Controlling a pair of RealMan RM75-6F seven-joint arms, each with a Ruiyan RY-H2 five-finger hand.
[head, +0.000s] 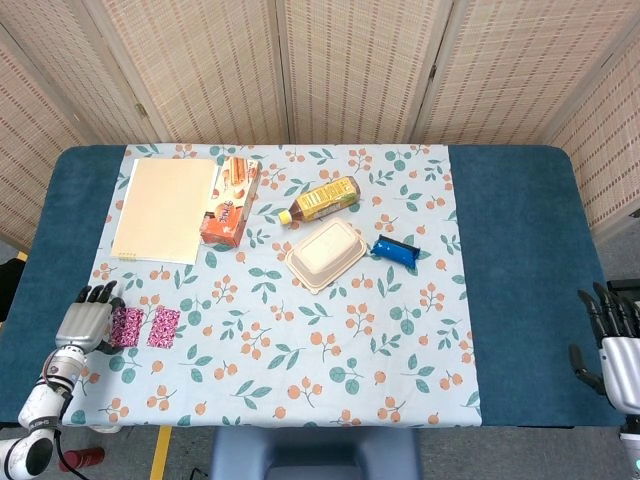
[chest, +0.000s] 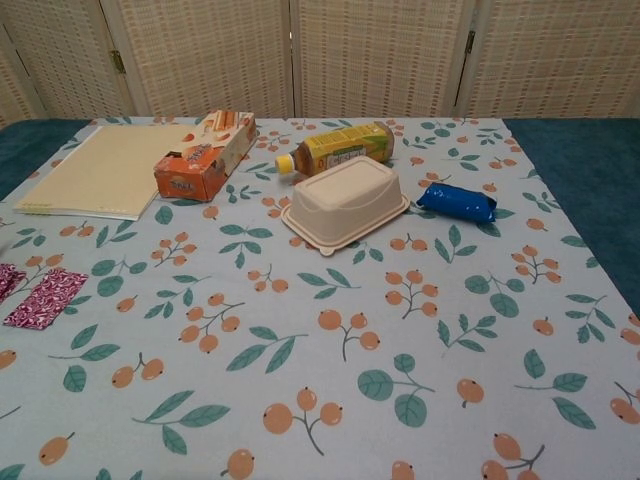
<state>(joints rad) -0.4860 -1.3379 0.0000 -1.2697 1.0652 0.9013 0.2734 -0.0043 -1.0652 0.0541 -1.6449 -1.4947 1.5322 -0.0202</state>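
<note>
Down at the near left edge of the table (head: 520, 300), the left hand (head: 85, 322) lies low with fingers pointing up the table, holding nothing that I can make out; fingers look loosely apart, touching or just beside the nearer of two purple patterned packets (head: 127, 326). The second packet (head: 163, 327) lies flat just to its right, a thin gap between them, both flat on the floral cloth (head: 330, 370), probably set side by side for easy reach from that edge. Chest view shows the packets at the far left border, hand out of frame there.

Right hand (head: 612, 345) hangs off the near right corner, past the table edge, fingers up and spread, empty, well apart from everything.

Near half of the cloth is bare, so plenty of room to sweep across. Mid-table: beige lidded food box (head: 325, 254), blue wrapped snack (head: 395, 250) just right of it, not touching. Behind the box a yellow tea bottle (head: 322, 199) lies on its side, cap toward the left. Further left, an orange snack carton (head: 229, 202) lies against the right edge of a cream folder (head: 165, 208). Woven screen (head: 350, 70) closes off the far side.
</note>
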